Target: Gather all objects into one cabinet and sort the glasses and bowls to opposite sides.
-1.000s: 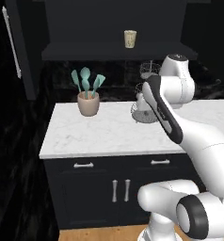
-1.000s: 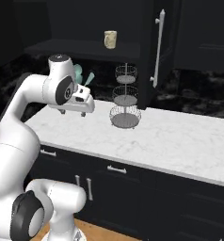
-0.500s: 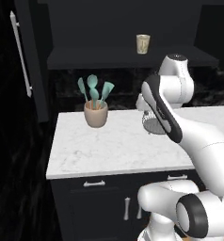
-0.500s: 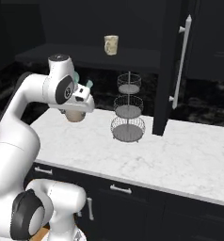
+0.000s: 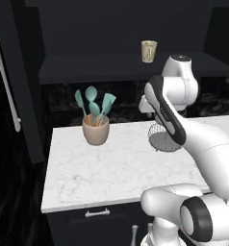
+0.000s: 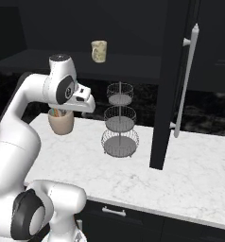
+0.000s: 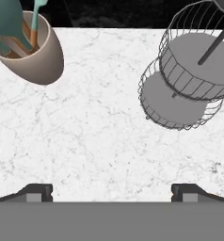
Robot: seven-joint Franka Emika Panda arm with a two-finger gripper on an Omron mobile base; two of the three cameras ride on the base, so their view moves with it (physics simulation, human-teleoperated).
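Left base view: a speckled tan cup (image 5: 148, 51) stands upright on the dark shelf (image 5: 111, 67) of the black upper cabinet, above the white marble tabletop (image 5: 111, 168). The arm's hand sits at about mid-height over the tabletop, so the cup lies above it and farther back, toward the wall. The pot of teal utensils (image 5: 95, 127) stands on the tabletop off to the hand's left.

Right base view: the same cup (image 6: 99, 50) stands on the shelf (image 6: 109, 66), higher than the hand and a little to its right. The three-tier wire stand (image 6: 119, 122) rises from the tabletop (image 6: 180, 175) between the hand and the open cabinet door (image 6: 168, 85) with its long pale bar handle (image 6: 185, 80).

Hand view: the end effector (image 7: 112, 192) is released, its two tips set wide apart with nothing between them. It looks straight down at bare marble, with the utensil pot (image 7: 31, 47) to one side and the wire stand (image 7: 189, 80) to the other. By my judgement, reaching the cup calls for the hand to lift and tip toward the shelf.
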